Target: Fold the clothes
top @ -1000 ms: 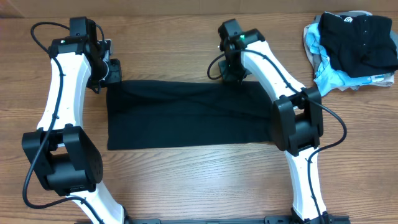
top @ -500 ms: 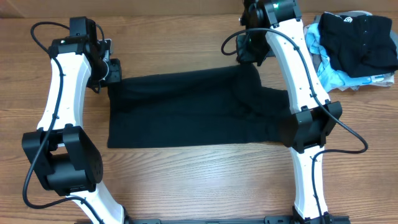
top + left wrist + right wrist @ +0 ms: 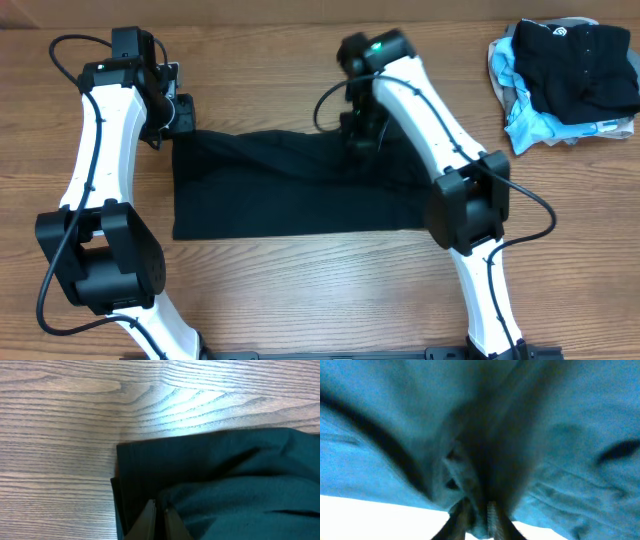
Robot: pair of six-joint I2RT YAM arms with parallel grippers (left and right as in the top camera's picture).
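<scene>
Black garment (image 3: pixel 290 190) spread mid-tabletop, both grippers at its far edge.
Left gripper (image 3: pixel 180 115) is clenched on the far-left corner; right gripper (image 3: pixel 360 138) sits in blurred cloth, its grip unreadable.

Ovhd sharp, even light; L wrist glare; R wrist blurry, blue-tinted.

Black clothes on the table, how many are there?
2. One black garment lies spread in the middle of the table. Another black one tops the pile in the far right corner. More could hide inside that pile.
</scene>
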